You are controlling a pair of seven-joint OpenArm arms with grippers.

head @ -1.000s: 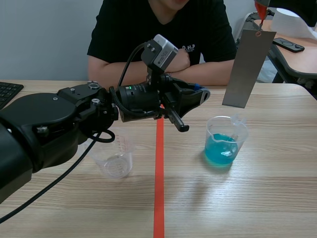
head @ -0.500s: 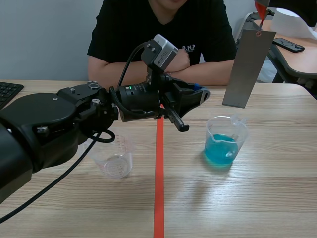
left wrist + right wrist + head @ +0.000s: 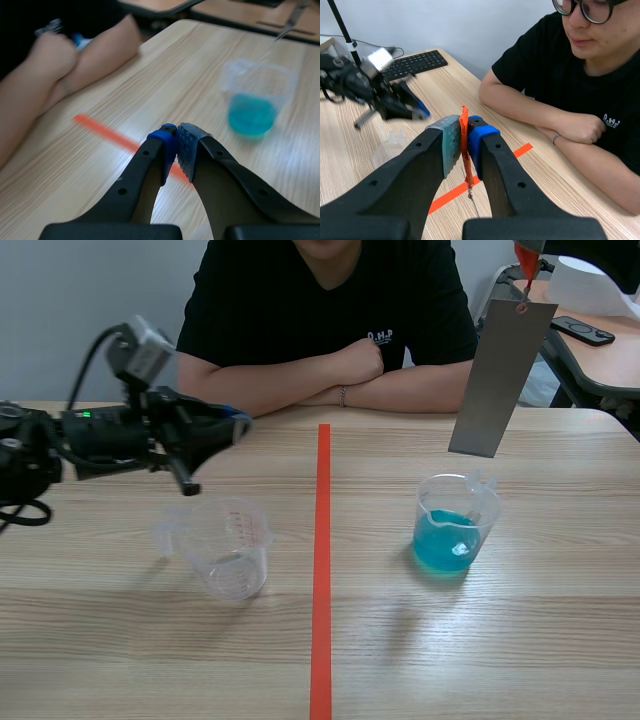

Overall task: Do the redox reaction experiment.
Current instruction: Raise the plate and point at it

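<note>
- Scene view: the metal strip point(image 3: 497, 375), flat, dull grey and straight-edged, hangs slightly tilted from an orange tab point(image 3: 526, 262). Its lower edge is above and just behind the cup of blue liquid point(image 3: 455, 528).
- The step in hand looks like dipping the strip. It should go over the cup's mouth, settle, and then come straight down so its corner misses the thin rim.
- That cup is clear plastic with a spout and is partly filled. An empty cup point(image 3: 232, 552) of the same kind stands across the tape line point(image 3: 322, 570).
- The left gripper point(image 3: 238, 421) is moving quickly back to the left, above and behind the empty cup, well apart from the strip.
- Left wrist view: the left gripper's blue dotted pads press together on nothing. The cup of blue liquid is ahead of them on the pale wood-grain table point(image 3: 150, 65).
- Right wrist view: the right gripper point(image 3: 462, 125) is clamped on the orange tab, thin and ribbon-like between its pads. The strip below is hidden.
</note>
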